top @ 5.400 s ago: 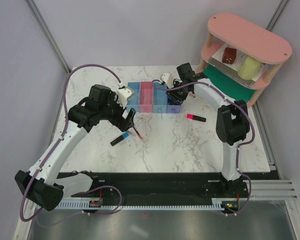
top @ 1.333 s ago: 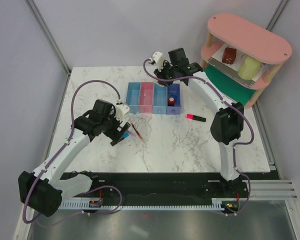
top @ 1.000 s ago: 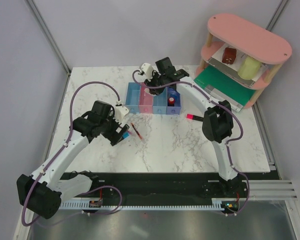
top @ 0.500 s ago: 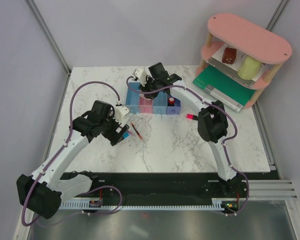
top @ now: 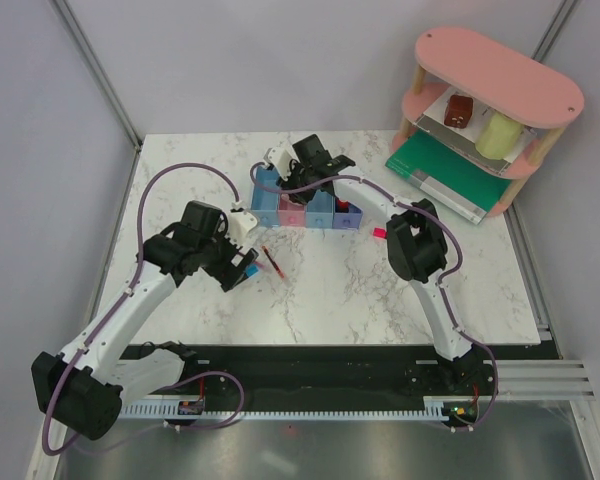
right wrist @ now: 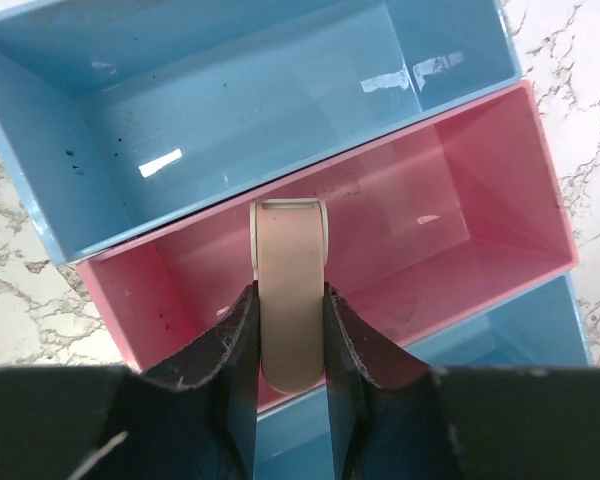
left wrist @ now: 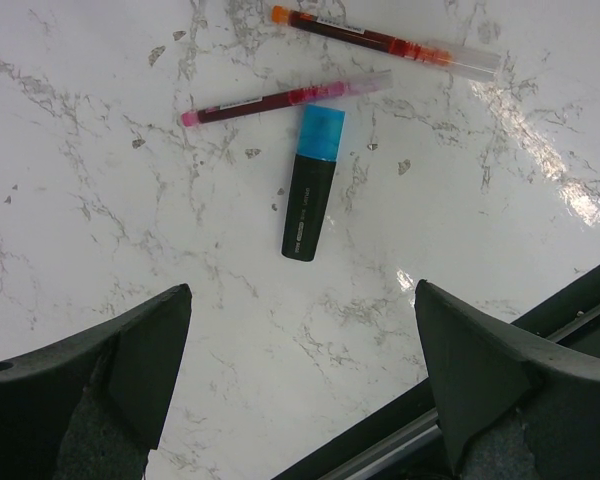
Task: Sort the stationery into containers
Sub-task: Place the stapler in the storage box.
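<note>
**A:** Why is the right gripper [right wrist: 290,300] parked over the containers [top: 265,205]?

**B:** Its jaws are pinched partway in on a pinkish eraser block [right wrist: 291,240], which stands on end between them. It hangs above the pink bin [right wrist: 460,200], the 2nd of the 4 from the left. I'd say it's centred there so the block drops clean inside and doesn't clip the light blue bin [right wrist: 260,100] next door.

**A:** And the left gripper [left wrist: 300,340]?

**B:** Jaws spread as wide as they go, with nothing in them. It hovers above the table [left wrist: 100,200], at about 7 o'clock from the bins, over a blue-capped marker [left wrist: 310,190]. In the wrist view the marker lies flat, cap towards 12 o'clock, lined up with the gap between the 2 fingers. My guess is that's the next pick-up. 2 red pens [left wrist: 290,98] lie just beyond the cap. I can't tell whether the nearer one touches it.

**A:** Anything you can't make out?

**B:** Plenty. From above, the right arm covers much of the row, so all I get from the darker blue bin [top: 352,213] is a speck of red. A pink-red marker [top: 378,233], at 4 o'clock from the bins, is half hidden behind that arm's elbow. The right wrist view shows only a sliver of the 3rd bin, and the eraser's lower end is lost between the fingers.
</note>
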### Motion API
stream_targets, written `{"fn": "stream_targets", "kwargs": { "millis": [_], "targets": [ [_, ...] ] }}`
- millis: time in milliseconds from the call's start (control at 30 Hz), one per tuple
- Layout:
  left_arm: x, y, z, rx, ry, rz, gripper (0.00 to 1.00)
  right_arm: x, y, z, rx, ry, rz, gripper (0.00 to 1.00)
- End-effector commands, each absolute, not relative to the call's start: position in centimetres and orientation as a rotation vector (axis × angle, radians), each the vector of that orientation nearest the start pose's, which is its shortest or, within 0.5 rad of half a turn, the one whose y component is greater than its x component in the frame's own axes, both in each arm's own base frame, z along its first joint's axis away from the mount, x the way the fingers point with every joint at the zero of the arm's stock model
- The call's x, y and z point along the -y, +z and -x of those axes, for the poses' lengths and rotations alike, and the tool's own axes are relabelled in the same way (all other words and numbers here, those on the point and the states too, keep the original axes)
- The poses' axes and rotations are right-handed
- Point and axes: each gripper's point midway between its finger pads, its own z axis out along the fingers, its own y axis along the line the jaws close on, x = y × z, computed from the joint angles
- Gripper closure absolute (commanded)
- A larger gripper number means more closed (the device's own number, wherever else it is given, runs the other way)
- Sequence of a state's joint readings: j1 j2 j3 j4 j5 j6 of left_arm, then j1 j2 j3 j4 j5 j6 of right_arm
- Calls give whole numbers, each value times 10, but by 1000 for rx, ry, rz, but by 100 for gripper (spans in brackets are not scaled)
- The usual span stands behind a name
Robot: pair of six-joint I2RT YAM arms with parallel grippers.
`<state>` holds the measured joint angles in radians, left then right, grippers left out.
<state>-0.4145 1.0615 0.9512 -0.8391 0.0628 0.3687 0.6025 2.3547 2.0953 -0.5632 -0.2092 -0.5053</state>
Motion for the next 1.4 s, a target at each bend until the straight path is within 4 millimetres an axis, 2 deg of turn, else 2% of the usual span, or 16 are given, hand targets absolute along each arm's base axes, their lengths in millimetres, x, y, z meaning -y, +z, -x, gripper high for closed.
{"fn": "stream_targets", "kwargs": {
  "millis": [0, 300, 533, 700, 900, 967, 1000, 1033, 1100, 1133, 1200, 1233, 1267, 1300, 1333, 1367],
  "targets": [
    [101, 165, -237, -2257, -109, -1014, 0, -362, 88, -497, -1946, 259, 1334, 83],
    [103, 162, -235, -2262, -124, -1024, 0, -363, 81, -500, -1949, 246, 1336, 77],
    [103, 160, -234, -2265, -132, -1021, 0, -361, 81, -499, -1949, 230, 1342, 49],
    [104, 160, -233, -2264, -136, -1020, 0, -361, 86, -500, -1941, 222, 1338, 41],
    [106, 160, -233, -2262, -150, -1019, 0, -356, 122, -499, -1899, 194, 1302, 40],
    [105, 159, -234, -2264, -146, -1021, 0, -352, 151, -498, -1864, 183, 1273, 40],
    [105, 157, -234, -2266, -144, -1021, 0, -349, 158, -495, -1859, 177, 1267, 40],
    [105, 155, -235, -2266, -141, -1025, 0, -344, 182, -494, -1831, 158, 1236, 40],
    [103, 150, -238, -2273, -116, -1026, 0, -334, 198, -490, -1825, 146, 1211, 39],
    [103, 149, -240, -2274, -112, -1028, 0, -326, 221, -487, -1800, 132, 1179, 39],
    [101, 143, -240, -2285, -97, -1041, 0, -310, 227, -481, -1812, 118, 1167, 37],
    [100, 143, -243, -2278, -81, -1042, 0, -301, 246, -473, -1790, 110, 1152, 37],
    [99, 139, -243, -2286, -74, -1047, 0, -289, 248, -469, -1799, 99, 1150, 36],
    [98, 137, -244, -2288, -68, -1054, 0, -278, 230, -459, -1841, 89, 1183, 36],
    [99, 136, -245, -2278, -67, -1068, 0, -266, 240, -449, -1830, 71, 1192, 36],
    [99, 131, -244, -2277, -71, -1085, 0, -249, 216, -439, -1888, 65, 1221, 36]
  ]
}}
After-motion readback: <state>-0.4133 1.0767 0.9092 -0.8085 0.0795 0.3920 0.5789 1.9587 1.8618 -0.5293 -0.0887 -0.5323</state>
